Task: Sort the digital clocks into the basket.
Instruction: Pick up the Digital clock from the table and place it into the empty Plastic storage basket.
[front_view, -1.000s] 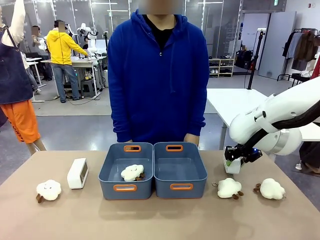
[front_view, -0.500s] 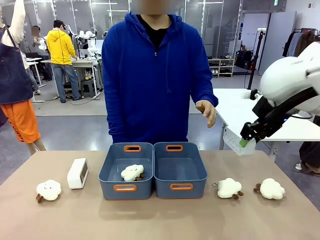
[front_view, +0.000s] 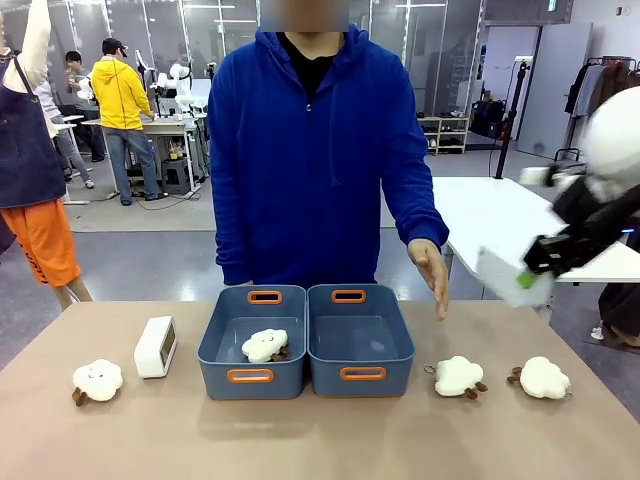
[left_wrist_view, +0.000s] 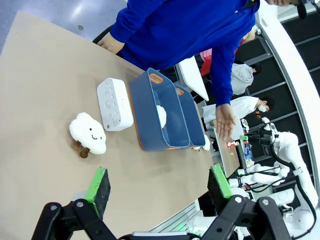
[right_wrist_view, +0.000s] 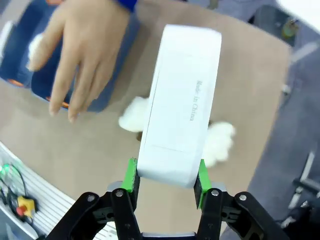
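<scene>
Clock (right_wrist_view: 180, 100): pinched in right pincer (right_wrist_view: 165, 181), aloft right of bins (front_view: 305, 320), near person's hand (front_view: 432, 272). Second clock (front_view: 155, 346): stands on counter (front_view: 320, 430) beside bins. Left pincer (left_wrist_view: 158, 182): spread.

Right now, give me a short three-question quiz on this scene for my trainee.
1. True or false: the right gripper is shut on a digital clock, held in the air.
2. What lies in the left basket? A: a plush sheep; B: a clock; C: nothing.
3. Fill in: the other clock stands on the table at the robot's ___ of that basket.
Key: 1 true; 2 A; 3 left.
</scene>
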